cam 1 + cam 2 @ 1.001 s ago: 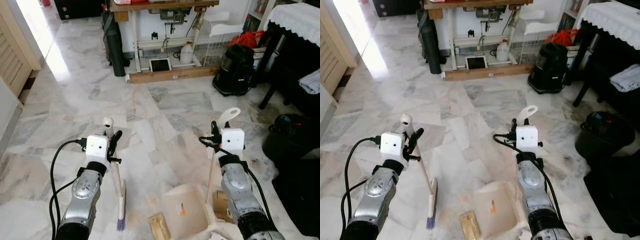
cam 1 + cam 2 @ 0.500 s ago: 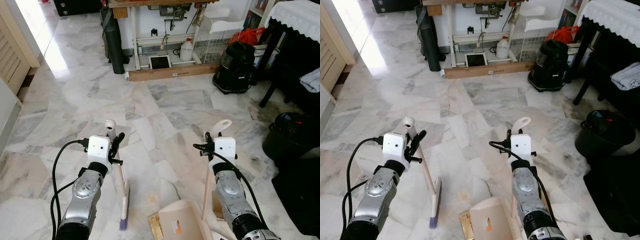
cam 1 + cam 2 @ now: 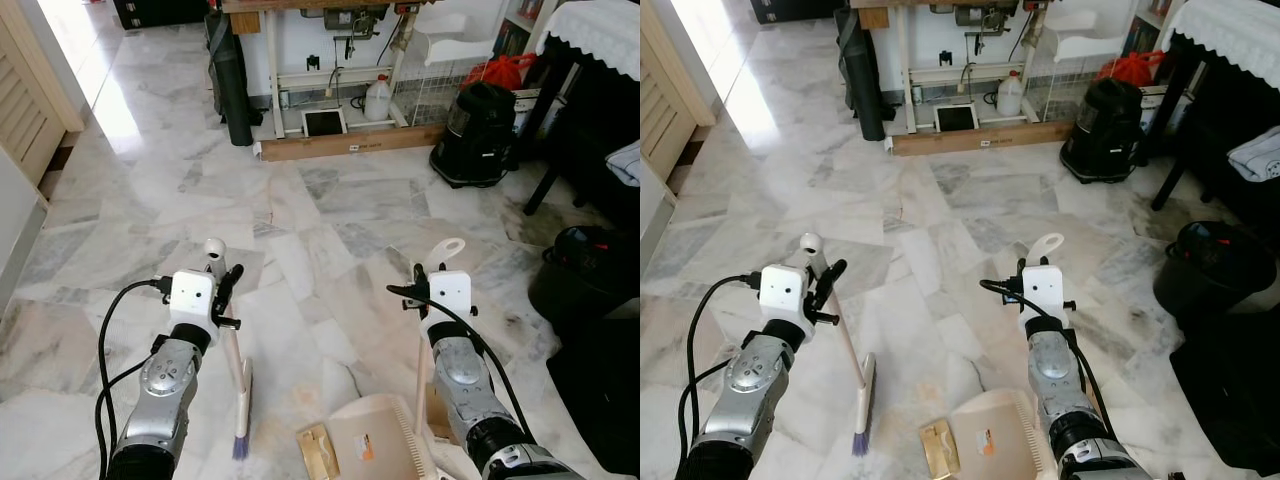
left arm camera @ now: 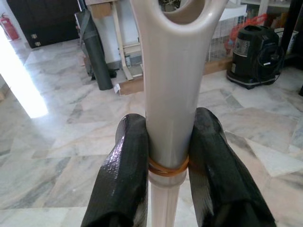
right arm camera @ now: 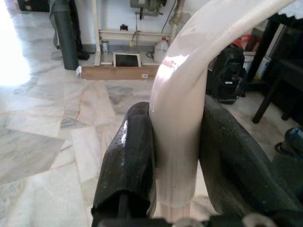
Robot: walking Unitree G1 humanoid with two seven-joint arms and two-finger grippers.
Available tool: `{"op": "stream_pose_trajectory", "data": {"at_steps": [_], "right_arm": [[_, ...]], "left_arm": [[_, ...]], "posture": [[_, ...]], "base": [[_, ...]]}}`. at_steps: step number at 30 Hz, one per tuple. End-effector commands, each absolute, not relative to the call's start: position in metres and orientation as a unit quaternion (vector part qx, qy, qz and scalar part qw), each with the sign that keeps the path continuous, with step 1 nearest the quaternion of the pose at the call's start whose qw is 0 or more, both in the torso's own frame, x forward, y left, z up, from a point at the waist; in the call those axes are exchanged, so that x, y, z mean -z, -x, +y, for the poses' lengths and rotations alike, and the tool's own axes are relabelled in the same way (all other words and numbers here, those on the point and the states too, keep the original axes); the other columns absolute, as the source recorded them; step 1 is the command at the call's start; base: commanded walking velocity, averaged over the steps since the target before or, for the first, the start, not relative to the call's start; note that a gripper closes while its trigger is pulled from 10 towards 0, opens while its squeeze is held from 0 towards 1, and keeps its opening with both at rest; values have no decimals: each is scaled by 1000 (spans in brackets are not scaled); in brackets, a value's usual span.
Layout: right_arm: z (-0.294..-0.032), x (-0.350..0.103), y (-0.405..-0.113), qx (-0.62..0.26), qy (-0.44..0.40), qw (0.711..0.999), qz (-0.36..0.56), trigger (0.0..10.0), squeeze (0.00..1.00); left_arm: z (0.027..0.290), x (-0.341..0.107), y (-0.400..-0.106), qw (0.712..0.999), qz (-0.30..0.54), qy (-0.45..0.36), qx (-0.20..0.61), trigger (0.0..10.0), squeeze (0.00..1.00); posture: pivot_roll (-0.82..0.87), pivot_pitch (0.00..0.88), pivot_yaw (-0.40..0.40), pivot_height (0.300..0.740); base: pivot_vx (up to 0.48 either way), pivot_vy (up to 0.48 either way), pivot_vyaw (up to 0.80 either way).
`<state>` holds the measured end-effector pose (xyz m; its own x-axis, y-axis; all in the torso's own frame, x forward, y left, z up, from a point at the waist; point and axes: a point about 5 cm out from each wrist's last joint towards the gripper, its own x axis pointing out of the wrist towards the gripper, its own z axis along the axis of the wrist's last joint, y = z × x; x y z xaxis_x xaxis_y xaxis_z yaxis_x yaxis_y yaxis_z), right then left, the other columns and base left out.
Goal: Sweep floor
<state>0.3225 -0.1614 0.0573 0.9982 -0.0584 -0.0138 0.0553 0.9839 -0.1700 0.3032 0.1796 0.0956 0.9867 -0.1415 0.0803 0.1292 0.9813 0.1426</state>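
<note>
My left gripper (image 3: 226, 288) is shut on the cream handle of a broom (image 3: 233, 352). The broom's purple bristles (image 3: 240, 445) rest on the marble floor. In the left wrist view both fingers (image 4: 124, 165) clamp the handle just under its hanging loop. My right gripper (image 3: 424, 287) is shut on the upright handle of a cream dustpan (image 3: 372, 446), whose pan lies flat on the floor close in front of me. A brown cardboard scrap (image 3: 320, 452) lies between the bristles and the pan. Another brown scrap (image 3: 438, 410) sits right of the dustpan handle.
A black vacuum cleaner (image 3: 480, 135) and a black bin (image 3: 585, 275) stand to the right, beside a dark table with a lace cloth (image 3: 600, 30). At the back are a worktable frame (image 3: 330, 60) and a wooden plank (image 3: 350, 147). A wooden door (image 3: 25, 110) is on the left.
The right gripper has shifted down with the dustpan, and the pan still lies close to the cardboard scrap. The broom has hardly moved.
</note>
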Motion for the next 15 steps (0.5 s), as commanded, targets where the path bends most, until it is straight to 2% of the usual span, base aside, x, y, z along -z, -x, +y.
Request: {"op": "stream_pose_trajectory", "data": {"at_steps": [1, 15], "right_arm": [[-162, -60, -325, 40, 75, 996, 5, 10000, 0], [-166, -43, -315, 57, 78, 994, 40, 10000, 0]], "left_arm": [[184, -110, -305, 992, -79, -80, 60, 10000, 0], [187, -111, -304, 991, -80, -83, 61, 10000, 0]], "posture": [[11, 84, 22, 740], [29, 78, 27, 740]], "base": [[0, 0, 0], [0, 0, 0]]}}
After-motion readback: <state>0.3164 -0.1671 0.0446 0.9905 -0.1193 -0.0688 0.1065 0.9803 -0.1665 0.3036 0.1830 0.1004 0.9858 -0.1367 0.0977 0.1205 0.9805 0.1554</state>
